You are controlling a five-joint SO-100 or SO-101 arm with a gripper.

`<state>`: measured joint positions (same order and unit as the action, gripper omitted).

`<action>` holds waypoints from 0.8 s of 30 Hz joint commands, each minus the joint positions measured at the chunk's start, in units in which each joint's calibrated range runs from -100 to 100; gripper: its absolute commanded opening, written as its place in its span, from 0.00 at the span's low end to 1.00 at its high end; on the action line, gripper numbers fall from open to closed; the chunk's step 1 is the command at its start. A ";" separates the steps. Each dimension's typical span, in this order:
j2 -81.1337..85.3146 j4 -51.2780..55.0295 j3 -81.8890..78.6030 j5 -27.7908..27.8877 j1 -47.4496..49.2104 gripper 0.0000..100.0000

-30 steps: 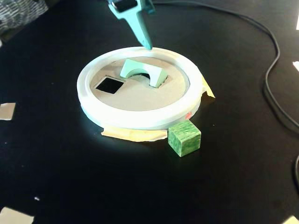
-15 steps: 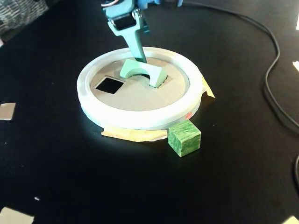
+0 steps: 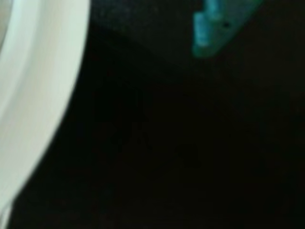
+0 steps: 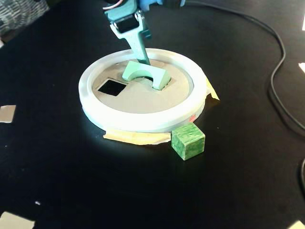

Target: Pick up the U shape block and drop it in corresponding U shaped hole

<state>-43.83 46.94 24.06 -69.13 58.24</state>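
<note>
In the fixed view a pale green U-shaped block (image 4: 144,73) stands arch-down on the cardboard floor of the round white tray (image 4: 138,121), over a dark opening (image 4: 149,79) that it mostly hides. My teal gripper (image 4: 142,61) comes down from the top edge, and its fingers meet the block's top at the back; it is open. A square hole (image 4: 112,87) lies left of the block. The blurred wrist view shows only the tray's white rim (image 3: 43,95) at the left, one teal fingertip (image 3: 212,31) at the top right, and dark table. The block is out of that view.
A green wooden cube (image 4: 188,140) sits on the black table against the tray's front right edge. Tan tape (image 4: 136,138) sticks out under the tray. A black cable (image 4: 279,76) curves along the right side. Paper scraps (image 4: 7,113) lie at the left.
</note>
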 commanded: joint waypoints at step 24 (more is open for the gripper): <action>18.16 13.92 7.09 3.61 -2.44 1.00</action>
<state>-35.09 60.14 24.55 -65.32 55.04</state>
